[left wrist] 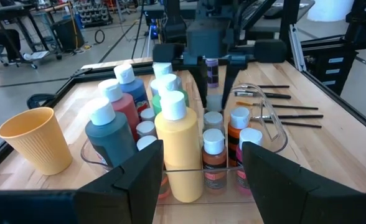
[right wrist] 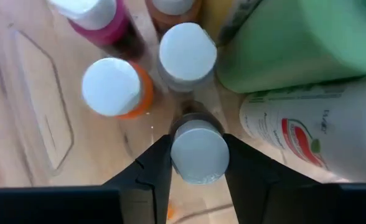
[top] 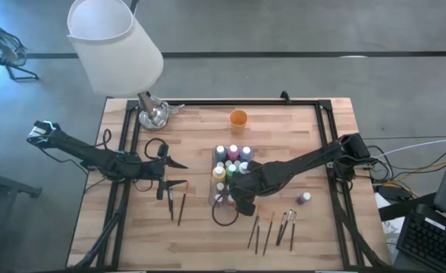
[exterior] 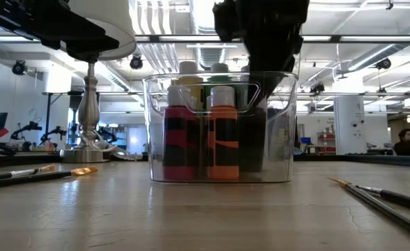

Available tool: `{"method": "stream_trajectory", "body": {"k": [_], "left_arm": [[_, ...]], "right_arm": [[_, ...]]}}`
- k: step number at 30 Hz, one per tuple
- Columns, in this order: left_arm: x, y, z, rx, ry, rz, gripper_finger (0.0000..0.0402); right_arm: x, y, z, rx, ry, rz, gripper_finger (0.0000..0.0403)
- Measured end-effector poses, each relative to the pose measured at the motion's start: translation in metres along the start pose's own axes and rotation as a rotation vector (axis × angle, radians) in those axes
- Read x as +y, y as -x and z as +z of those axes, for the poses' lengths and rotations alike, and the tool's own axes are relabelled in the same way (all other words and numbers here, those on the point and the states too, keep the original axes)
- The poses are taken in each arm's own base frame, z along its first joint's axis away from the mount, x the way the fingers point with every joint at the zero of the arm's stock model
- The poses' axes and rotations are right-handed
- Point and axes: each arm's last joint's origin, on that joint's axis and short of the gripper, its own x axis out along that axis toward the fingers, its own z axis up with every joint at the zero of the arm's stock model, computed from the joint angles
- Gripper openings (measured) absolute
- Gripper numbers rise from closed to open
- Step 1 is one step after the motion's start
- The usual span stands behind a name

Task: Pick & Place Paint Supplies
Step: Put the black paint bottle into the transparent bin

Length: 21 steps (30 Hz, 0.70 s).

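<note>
Gripping capped bottle (right wrist: 198, 154) — right gripper (right wrist: 198, 163).

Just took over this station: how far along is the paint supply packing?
Mostly done for bottles: many stand in the clear tray. In hand: the right gripper holds a small white-capped bottle over the tray. Left: a purple bottle, brushes right of the tray, two brushes by the open, empty left gripper.
</note>
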Motion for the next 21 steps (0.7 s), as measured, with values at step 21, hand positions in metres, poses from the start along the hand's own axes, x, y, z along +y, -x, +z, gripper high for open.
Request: {"method": "stream_trajectory", "body": {"k": [21], "left_arm": [[0.0,0.0,-0.0007,0.007,-0.002,0.0,0.0222]], "right_arm": [[-0.0055,-0.0051,-0.0003,0.039,-0.022,0.043,0.0128]]}}
